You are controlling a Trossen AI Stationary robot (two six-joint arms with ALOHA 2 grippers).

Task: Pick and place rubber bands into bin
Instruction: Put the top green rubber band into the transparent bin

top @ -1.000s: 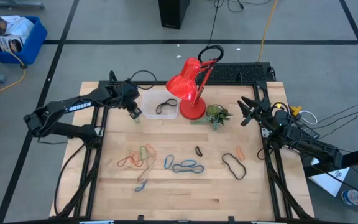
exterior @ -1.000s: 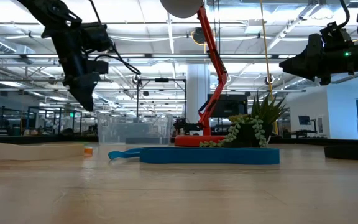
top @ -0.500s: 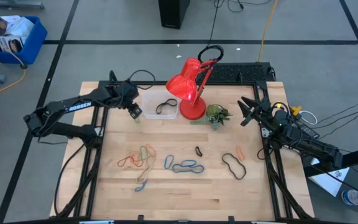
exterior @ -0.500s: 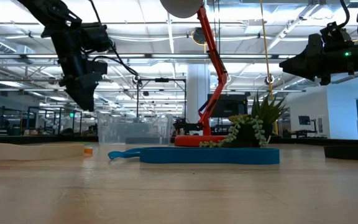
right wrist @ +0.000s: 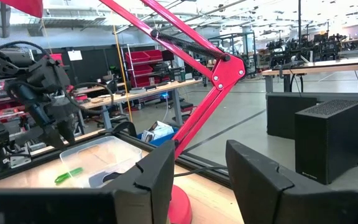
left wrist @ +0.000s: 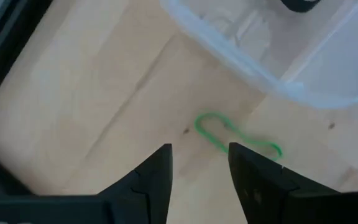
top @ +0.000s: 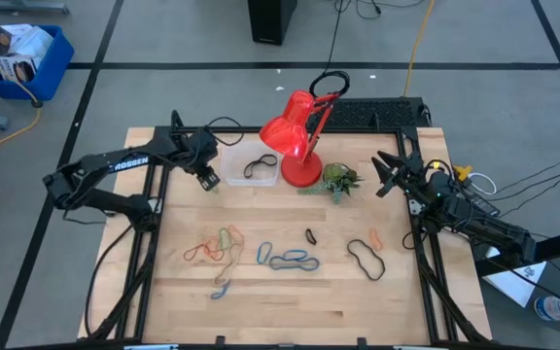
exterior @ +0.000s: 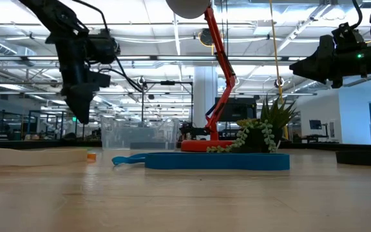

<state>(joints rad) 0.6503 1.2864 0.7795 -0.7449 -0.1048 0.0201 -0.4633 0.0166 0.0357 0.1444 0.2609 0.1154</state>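
Observation:
The clear bin stands at the table's far middle with a black rubber band inside. My left gripper hangs open over the table just left of the bin, above a green rubber band that lies flat on the wood beside the bin's wall. Several more bands lie on the table's near half: an orange and tan tangle, blue ones, and a large black one. My right gripper waits open at the far right.
A red desk lamp stands right of the bin, with a small green plant beside it. A small black band and an orange band lie near the table's middle right. A blue crate sits on the floor.
My left gripper has come down a little toward the table, staying open above the table beside the bin. The bands and the bin have not moved.

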